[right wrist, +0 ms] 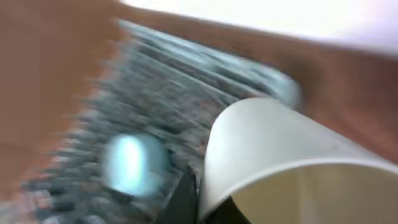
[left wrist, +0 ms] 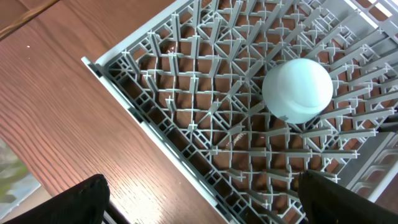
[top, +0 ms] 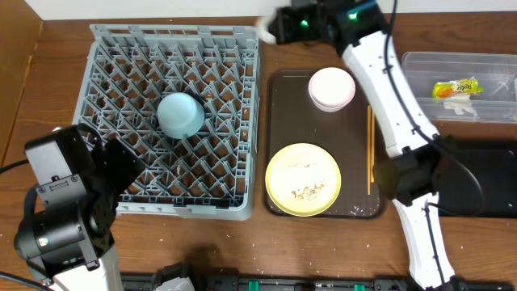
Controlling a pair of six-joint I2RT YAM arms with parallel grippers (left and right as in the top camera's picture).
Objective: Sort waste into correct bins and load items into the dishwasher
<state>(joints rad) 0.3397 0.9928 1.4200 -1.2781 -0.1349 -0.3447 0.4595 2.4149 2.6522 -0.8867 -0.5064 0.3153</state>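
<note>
Dish rack (top: 174,121), grey and square, fills the left half of the table (top: 56,81), with a light blue bowl (top: 180,113) lying mouth-down among its middle pegs.

The right arm (top: 388,105) rises from the near edge and stretches diagonally up and left across the dark brown tray (top: 279,105). Its gripper (top: 271,28) is above the rack's far right corner. The left arm (top: 60,210) stands folded at the near left, its gripper (top: 121,166) above the rack's near left corner and aimed down at the lattice.

A flat black bin (top: 485,182) lies at the right edge, with a clear container (top: 420,69) beyond it. The tray sits between rack and bins.

A pale yellow plate (top: 303,162) rests flat on the tray's near half, with rice-like bits and brown crumbs (top: 307,191) scattered over it. A pale round bowl (top: 332,87) sits at the tray's far end.

The right wrist view is blurred, yet a cup (right wrist: 280,149) fills it, open mouth turned towards the camera. The dark fingers (right wrist: 185,194) pinch its wall at the rim.

The left fingers (left wrist: 87,199) are spread wide with nothing between them.

Wooden chopsticks (top: 370,149) lie along the tray's right side, their long axis running near to far. A yellow-green and orange snack wrapper (top: 455,89) lies inside the clear container.
</note>
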